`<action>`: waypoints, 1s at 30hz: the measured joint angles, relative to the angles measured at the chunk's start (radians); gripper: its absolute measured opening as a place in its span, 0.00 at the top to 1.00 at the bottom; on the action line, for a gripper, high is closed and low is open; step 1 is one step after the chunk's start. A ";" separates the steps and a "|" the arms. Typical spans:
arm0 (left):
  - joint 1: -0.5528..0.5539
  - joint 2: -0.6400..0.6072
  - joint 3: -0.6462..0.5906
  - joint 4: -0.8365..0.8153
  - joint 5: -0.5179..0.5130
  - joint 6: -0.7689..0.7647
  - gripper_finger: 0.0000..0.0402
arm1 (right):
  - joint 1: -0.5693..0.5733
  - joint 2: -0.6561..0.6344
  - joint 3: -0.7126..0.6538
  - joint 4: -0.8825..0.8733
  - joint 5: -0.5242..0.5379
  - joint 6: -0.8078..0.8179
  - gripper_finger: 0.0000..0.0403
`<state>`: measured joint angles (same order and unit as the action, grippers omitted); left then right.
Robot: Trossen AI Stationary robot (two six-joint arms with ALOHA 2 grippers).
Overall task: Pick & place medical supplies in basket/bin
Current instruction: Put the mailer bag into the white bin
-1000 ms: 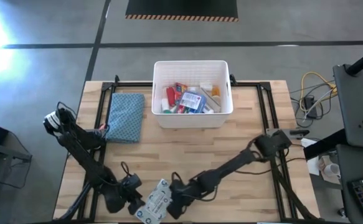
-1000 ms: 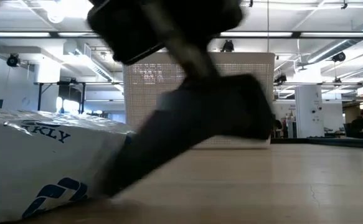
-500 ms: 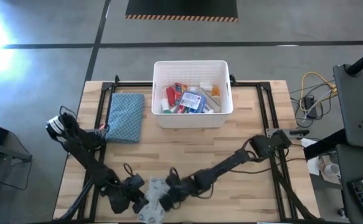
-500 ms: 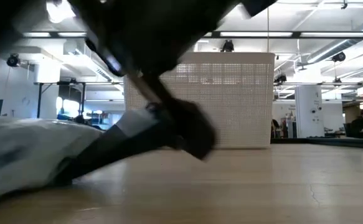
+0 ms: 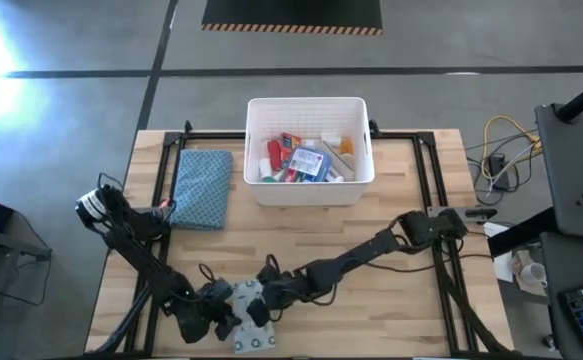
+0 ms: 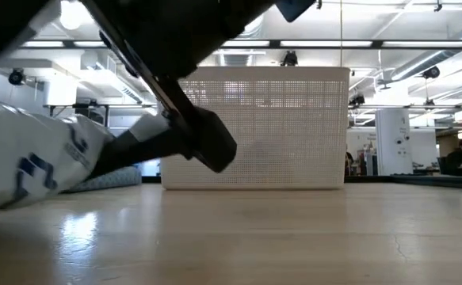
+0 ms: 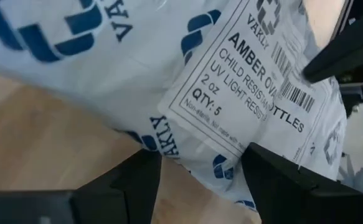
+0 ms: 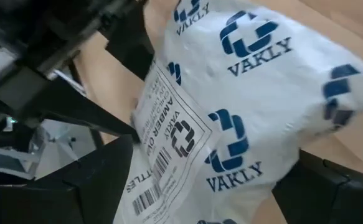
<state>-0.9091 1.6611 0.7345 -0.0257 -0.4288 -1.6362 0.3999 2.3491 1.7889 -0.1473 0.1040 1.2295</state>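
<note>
Flat pack (image 5: 250, 318) sits at six o'clock, your left gripper (image 5: 223, 315) holding it and right gripper (image 5: 268, 302) spread around it; clamp next, then carry it to the bin (image 5: 309, 190).

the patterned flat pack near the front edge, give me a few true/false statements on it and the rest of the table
1. The patterned flat pack lies inside the white bin. False: it is held above the table's near edge, between both grippers.
2. The left gripper and right gripper flank the pack. True.
3. The pack's label reads "AMBER". True, in the left wrist view.
4. The bin is empty. False: it holds several supplies.
5. The folded cloth lies to the right of the bin. False: it lies to the left, seen from above.
</note>
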 joint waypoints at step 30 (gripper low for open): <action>-0.100 -0.518 0.089 -0.204 -0.451 0.349 0.50 | -0.096 -0.322 0.176 -0.591 0.413 -0.298 0.66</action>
<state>-1.0091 1.1432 0.8236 -0.2295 -0.8796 -1.2869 0.3035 2.0269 1.9649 -0.7387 0.5168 0.9312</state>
